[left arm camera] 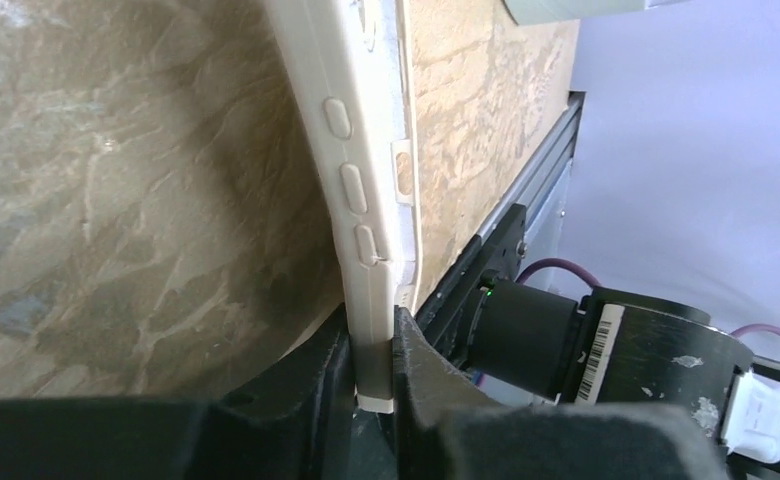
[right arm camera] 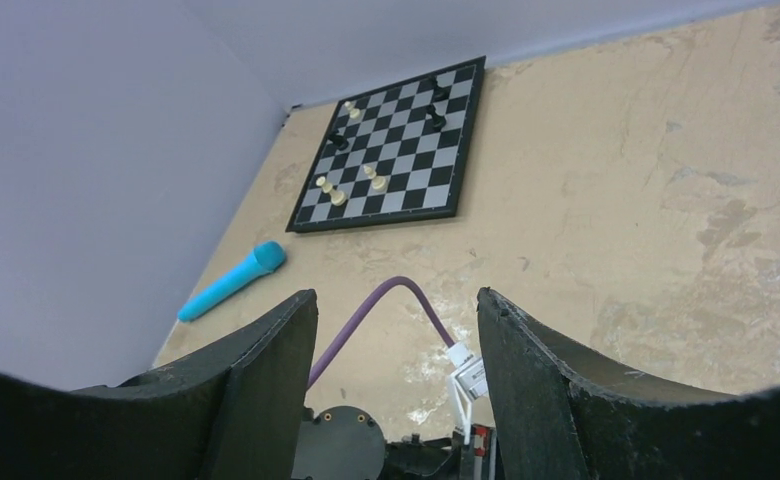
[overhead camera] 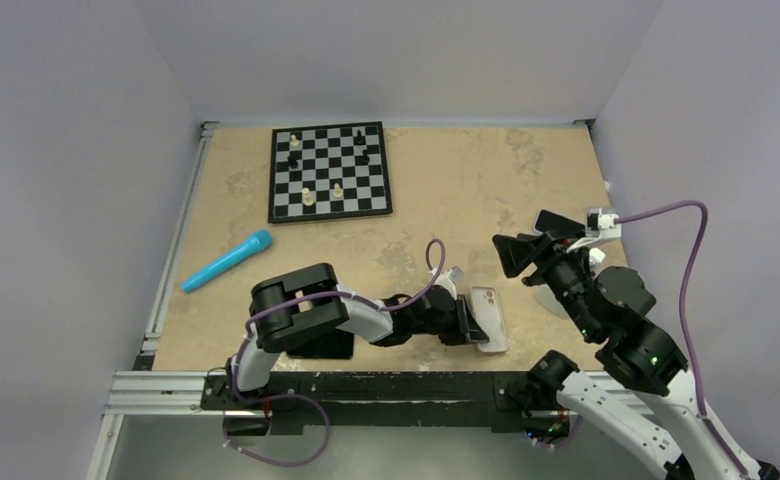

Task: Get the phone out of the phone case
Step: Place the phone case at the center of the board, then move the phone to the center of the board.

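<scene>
The phone case (overhead camera: 489, 318) lies on the table (overhead camera: 446, 200) well off from the chessboard (overhead camera: 330, 172), out past its right corner on the arms' side. The left hand (overhead camera: 463, 322) is pressed together on one long edge of the case, pinching it just below the side buttons (left arm camera: 353, 188). The right hand (overhead camera: 519, 255) hangs spread and holding nothing, a little farther right of the chessboard than the case. I can't tell whether the phone sits inside. To do this well, I'd say the left should pinch the rim alone, firmly, while the right peels one corner off first
</scene>
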Action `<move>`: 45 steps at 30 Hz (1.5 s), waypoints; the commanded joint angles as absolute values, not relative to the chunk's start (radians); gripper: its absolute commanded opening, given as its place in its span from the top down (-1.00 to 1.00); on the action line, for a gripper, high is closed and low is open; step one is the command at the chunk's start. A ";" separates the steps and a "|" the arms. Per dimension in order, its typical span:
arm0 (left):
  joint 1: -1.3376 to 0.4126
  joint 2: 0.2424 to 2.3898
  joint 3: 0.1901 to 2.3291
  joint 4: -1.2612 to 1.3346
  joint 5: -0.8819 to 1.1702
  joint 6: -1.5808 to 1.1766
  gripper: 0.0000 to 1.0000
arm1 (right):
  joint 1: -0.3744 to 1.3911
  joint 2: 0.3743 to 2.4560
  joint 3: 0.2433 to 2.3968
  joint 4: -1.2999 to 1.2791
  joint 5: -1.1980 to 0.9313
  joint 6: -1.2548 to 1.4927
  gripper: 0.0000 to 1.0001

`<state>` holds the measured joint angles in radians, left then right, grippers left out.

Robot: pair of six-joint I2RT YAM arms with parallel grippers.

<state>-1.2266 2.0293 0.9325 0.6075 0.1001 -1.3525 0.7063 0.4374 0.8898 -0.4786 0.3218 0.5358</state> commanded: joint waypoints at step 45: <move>-1.032 0.936 1.042 0.321 -0.868 0.532 -0.99 | 0.619 1.117 1.072 -0.359 0.264 0.441 -0.79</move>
